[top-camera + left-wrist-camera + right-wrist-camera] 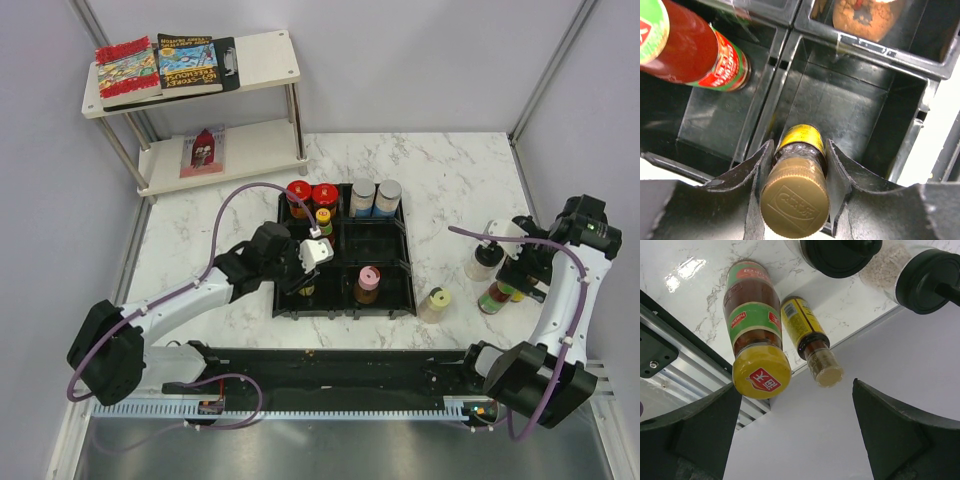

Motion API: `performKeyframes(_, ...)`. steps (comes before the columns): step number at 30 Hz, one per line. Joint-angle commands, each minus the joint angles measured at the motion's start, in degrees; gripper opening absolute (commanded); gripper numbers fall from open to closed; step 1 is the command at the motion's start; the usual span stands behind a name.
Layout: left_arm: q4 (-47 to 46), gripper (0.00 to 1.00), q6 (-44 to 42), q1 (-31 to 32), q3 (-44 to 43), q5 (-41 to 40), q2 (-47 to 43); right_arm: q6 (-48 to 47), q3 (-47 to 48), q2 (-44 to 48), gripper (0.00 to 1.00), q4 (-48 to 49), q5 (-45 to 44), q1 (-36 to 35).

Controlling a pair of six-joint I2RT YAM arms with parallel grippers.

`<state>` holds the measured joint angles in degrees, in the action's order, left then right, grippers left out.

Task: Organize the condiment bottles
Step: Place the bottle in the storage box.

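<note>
top view: the black tray (345, 312) sits mid-frame on the marble table (440, 170). along its upper edge stand two red-capped jars (311, 192) and two silver-capped jars (375, 190). a small green-and-yellow-topped bottle (324, 216) is just below the red ones, and a pink-capped bottle (368, 278) stands in a lower compartment. the left gripper (303, 282) hangs over the tray's lower left compartment. right of the tray a yellow-lidded jar (436, 300) stands alone on the table. farther right, a clear jar (484, 262) and a green-labelled bottle (496, 295) are beside the right gripper (512, 278). a white shelf (270, 55) with books (160, 65) fills the upper left.

left wrist view: both fingers (837, 170) are clamped on the neck of a gold-capped bottle (795, 202), low in the frame. its yellow-labelled body points down into a tray compartment. a red sauce bottle (695, 50) stands in the neighbouring compartment at upper left. an orange-brown jar (865, 17) shows at the top edge.

right wrist view: the fingers (890, 435) stand wide apart at the lower corners, holding nothing. between and beyond them, the green-labelled bottle shows its yellow cap. touching its right side is a cream-capped bottle (812, 345), and two black-lidded jars (925, 282) sit along the top.
</note>
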<state>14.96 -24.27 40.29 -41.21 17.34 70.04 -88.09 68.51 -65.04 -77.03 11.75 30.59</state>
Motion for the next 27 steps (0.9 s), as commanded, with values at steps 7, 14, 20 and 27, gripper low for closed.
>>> performKeyframes(7,0.4,0.22,-1.0,1.2,-0.5,-2.1,-0.5,-6.8,-1.4,1.0,0.98,-6.6,2.7,-0.7)
performKeyframes(14,1.2,0.60,-1.0,1.1,-0.6,-1.9,-1.4,-6.8,-1.9,0.6,0.98,-6.6,2.0,-4.1)
performKeyframes(20,1.3,0.66,-1.0,1.2,-0.7,-2.2,-1.5,-6.5,-1.6,-0.3,0.98,-6.6,1.9,-5.9)
performKeyframes(27,1.8,0.79,-1.0,1.2,-0.9,-2.3,-2.3,-5.9,-1.5,-2.5,0.96,-6.7,1.3,-6.9)
